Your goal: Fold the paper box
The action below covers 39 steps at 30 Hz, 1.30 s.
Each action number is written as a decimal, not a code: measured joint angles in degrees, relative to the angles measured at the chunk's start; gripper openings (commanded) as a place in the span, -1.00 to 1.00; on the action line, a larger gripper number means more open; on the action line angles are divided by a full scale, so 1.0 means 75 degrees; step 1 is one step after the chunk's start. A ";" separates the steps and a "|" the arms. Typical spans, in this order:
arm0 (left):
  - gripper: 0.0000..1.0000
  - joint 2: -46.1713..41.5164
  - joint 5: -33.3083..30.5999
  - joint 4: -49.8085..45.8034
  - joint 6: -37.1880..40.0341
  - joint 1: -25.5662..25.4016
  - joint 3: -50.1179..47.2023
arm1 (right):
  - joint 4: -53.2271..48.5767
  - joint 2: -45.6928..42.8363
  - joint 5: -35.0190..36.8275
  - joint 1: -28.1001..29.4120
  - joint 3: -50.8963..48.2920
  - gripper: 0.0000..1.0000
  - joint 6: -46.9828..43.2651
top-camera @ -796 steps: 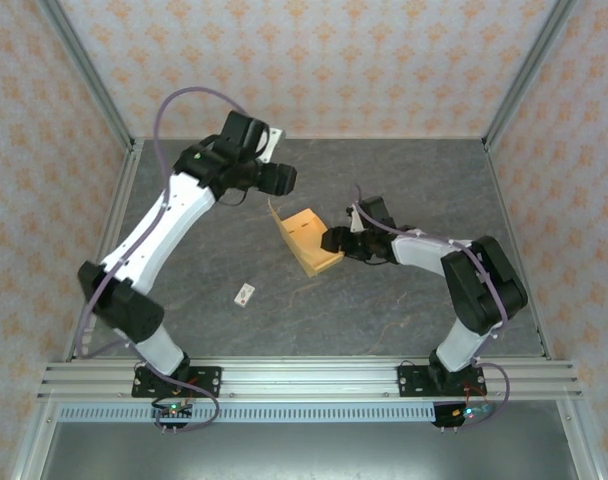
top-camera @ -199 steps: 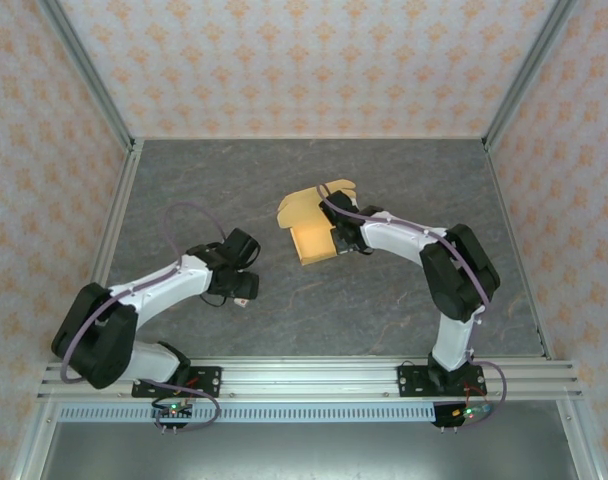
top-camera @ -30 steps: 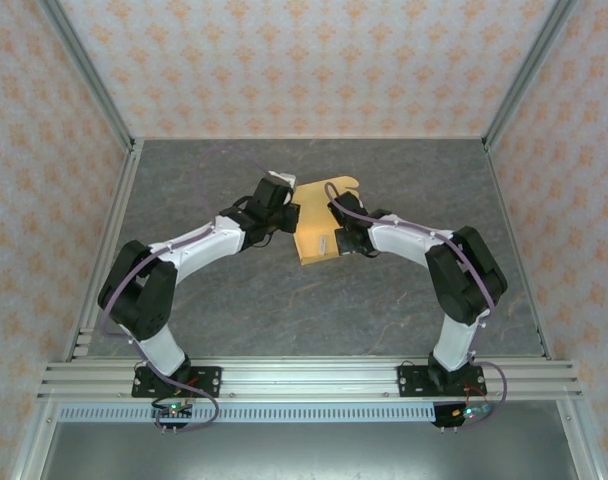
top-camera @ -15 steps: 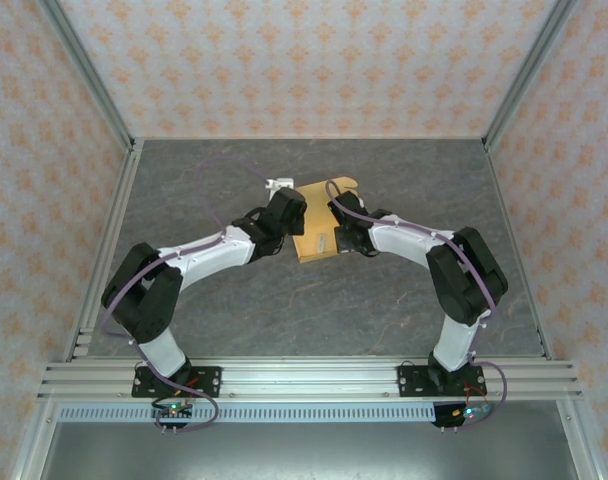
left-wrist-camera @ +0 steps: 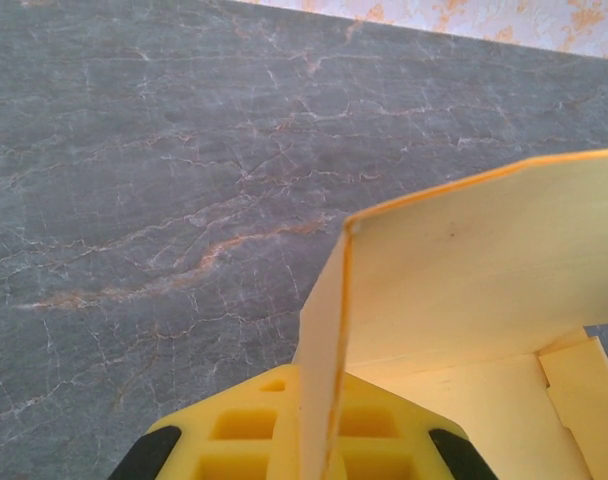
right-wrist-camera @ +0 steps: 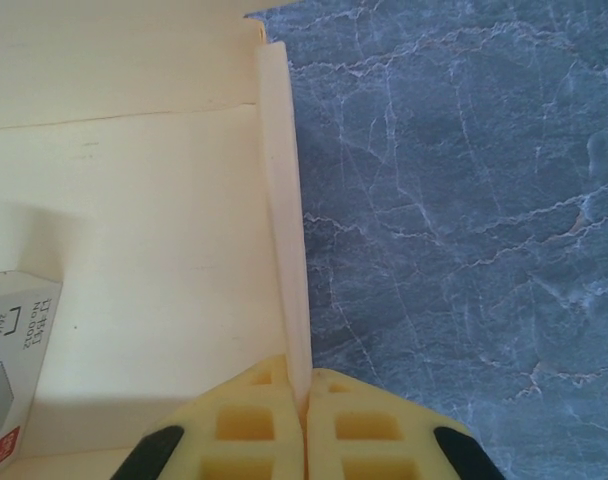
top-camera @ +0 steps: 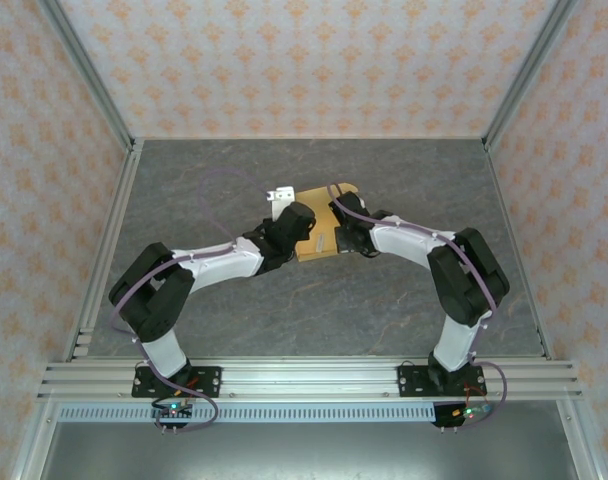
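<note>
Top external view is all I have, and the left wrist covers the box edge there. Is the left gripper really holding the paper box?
Observer: Yes. In the left wrist view the left gripper is shut on an upright panel of the paper box, seen edge-on.
Operator: And the right one?
Observer: The right gripper is shut on a thin raised wall, with the box floor to its left in the right wrist view.
Operator: Is anything inside the box?
Observer: A small grey printed card lies on the box floor, with a red mark at one corner.
</note>
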 measured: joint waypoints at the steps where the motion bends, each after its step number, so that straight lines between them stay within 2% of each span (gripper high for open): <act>1: -1.00 0.0000 -0.0038 0.0157 0.0006 -0.0009 -0.0082 | -0.0003 -0.0029 -0.0003 -0.0012 0.0000 -0.82 -0.0003; 9: -1.00 0.0038 -0.0245 0.0752 0.0224 -0.0152 -0.0347 | -0.0009 -0.0090 0.0000 -0.0017 0.0000 -0.71 -0.0003; 23: -1.00 0.0204 -0.0592 0.1026 0.1026 -0.0458 -0.0347 | -0.0096 -0.0096 0.0114 -0.0052 0.0003 -0.33 -0.0026; 30: -1.00 0.0210 -0.0667 0.1093 0.1276 -0.0507 -0.0388 | -0.0093 -0.0207 0.0119 -0.0114 0.0050 -0.26 -0.0023; 39: -1.00 0.0210 -0.0667 0.1113 0.1443 -0.0507 -0.0391 | 0.0003 -0.0624 0.0099 -0.0140 -0.0012 0.09 -0.0073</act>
